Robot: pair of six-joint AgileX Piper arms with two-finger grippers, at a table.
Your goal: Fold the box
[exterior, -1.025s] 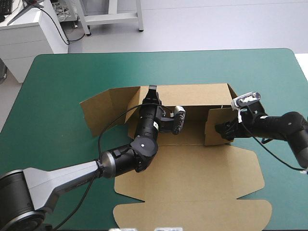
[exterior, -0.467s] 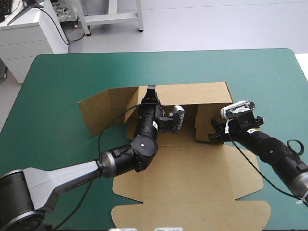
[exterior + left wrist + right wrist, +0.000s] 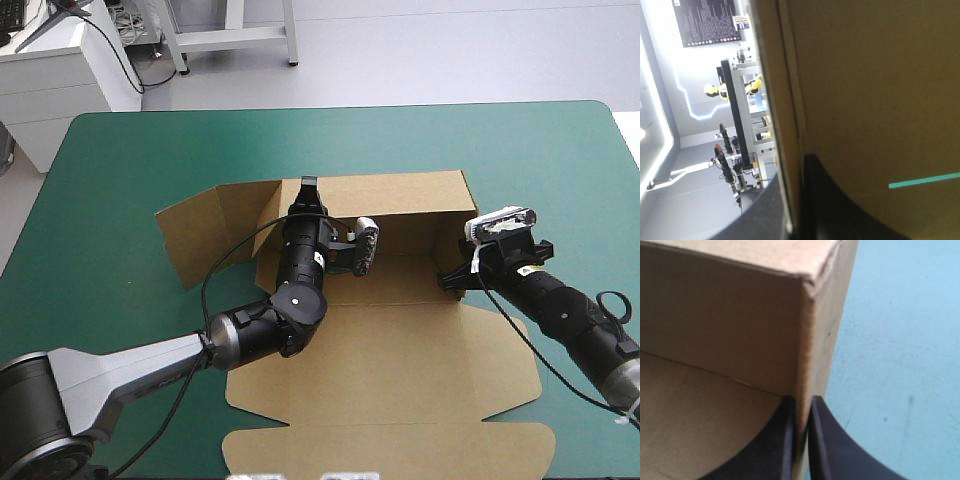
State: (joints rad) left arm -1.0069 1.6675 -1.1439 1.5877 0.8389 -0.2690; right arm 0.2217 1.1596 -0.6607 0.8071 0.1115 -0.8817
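Black fingers [image 3: 827, 445] of the right gripper [image 3: 447, 280] are all but closed on the box [image 3: 380, 370]. They clamp the near end of its right side wall [image 3: 826, 325], one finger inside and one outside. That wall stands upright and meets the rear wall [image 3: 400, 195] at a corner right of centre in the high frame. The left gripper [image 3: 307, 190], upper centre of that frame, is likewise nearly closed and pinches the front edge of the top panel near its left end; its wrist view shows board edge-on between the fingers. The left flap [image 3: 195, 235] splays outward from that end, leaning and not tucked. The base and lid [image 3: 390, 440] lie flat, the lid reaching the lower edge of the frame. The box sits mid-table on the teal-green cover [image 3: 120, 160], with the grippers well apart.
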